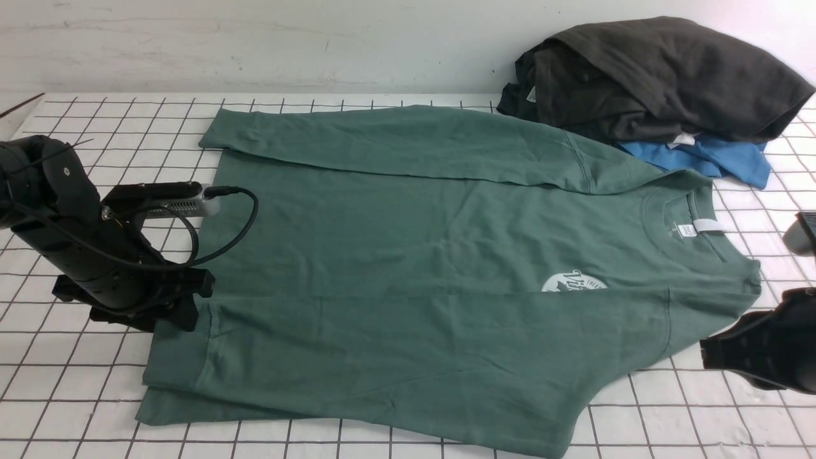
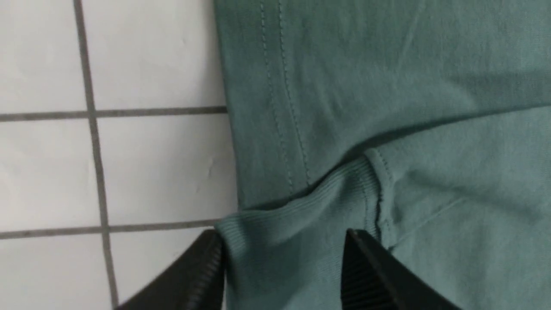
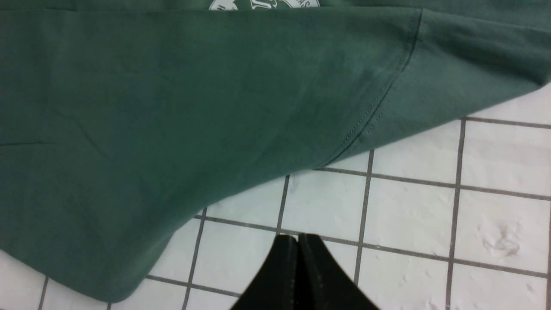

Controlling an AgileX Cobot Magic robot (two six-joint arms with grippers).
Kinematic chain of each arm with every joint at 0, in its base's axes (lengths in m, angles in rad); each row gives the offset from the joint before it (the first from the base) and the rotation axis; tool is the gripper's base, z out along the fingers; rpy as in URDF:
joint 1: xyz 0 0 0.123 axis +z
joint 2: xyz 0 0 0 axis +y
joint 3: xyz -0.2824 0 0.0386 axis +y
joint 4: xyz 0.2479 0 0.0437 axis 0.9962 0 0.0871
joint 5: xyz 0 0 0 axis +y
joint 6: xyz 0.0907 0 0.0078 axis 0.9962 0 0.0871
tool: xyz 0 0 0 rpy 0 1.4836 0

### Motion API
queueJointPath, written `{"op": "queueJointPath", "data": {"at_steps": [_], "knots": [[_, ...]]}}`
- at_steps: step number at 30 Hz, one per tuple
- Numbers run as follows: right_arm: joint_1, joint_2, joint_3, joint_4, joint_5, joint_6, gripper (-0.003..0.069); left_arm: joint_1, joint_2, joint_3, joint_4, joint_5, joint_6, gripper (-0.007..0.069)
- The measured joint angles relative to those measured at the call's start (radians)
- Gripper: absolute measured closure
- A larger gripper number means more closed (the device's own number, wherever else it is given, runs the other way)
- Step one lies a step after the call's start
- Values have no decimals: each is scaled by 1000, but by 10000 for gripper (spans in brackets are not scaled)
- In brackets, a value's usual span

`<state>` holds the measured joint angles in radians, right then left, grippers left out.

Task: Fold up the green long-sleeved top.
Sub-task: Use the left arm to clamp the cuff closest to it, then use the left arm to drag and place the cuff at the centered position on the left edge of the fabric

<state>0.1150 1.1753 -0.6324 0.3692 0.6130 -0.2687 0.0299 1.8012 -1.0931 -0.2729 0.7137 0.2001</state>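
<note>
The green long-sleeved top (image 1: 408,255) lies flat on the grid table, neck to the right, with both sleeves folded across its body. Its white logo (image 1: 574,282) and neck label (image 1: 704,226) show. My left gripper (image 1: 185,306) is at the top's left edge. In the left wrist view it (image 2: 282,258) is open, jaws wide apart, with the near sleeve's ribbed cuff (image 2: 280,224) between them. My right gripper (image 1: 707,354) is off the top's near right shoulder. In the right wrist view it (image 3: 298,241) is shut and empty over bare table, a little apart from the top's edge (image 3: 215,129).
A dark grey-black garment (image 1: 656,70) is heaped on a small blue garment (image 1: 707,159) at the back right, touching the top's far shoulder. The white grid table (image 1: 64,382) shows to the left and along the front. A wall runs behind.
</note>
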Motion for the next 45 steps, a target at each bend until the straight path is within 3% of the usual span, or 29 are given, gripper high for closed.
{"op": "queueJointPath", "data": {"at_steps": [2,7,14,21,26,38,41,42,43,45], "knots": [[0,0,0,0,0,0,669,0,0,0,0,-1,0,314],[0,0,0,0,0,0,669,0,0,0,0,-1,1,557],[0,0,0,0,0,0,669,0,-52,0,0,20,9,598],[0,0,0,-1,-1,-4,669,0,-181,-14,-4,45,13,598],[0,0,0,-1,-1,-18,669,0,-167,-136,-4,16,78,598],[0,0,0,-1,0,-40,669,0,282,-680,-58,36,126,590],[0,0,0,-1,1,-44,669,0,387,-796,-48,92,126,542],[4,0,0,-1,2,-48,669,0,436,-881,-27,126,124,468],[3,0,0,-1,3,-50,669,0,441,-881,-25,130,122,468],[37,0,0,6,0,-72,669,0,505,-1024,20,176,68,318]]}}
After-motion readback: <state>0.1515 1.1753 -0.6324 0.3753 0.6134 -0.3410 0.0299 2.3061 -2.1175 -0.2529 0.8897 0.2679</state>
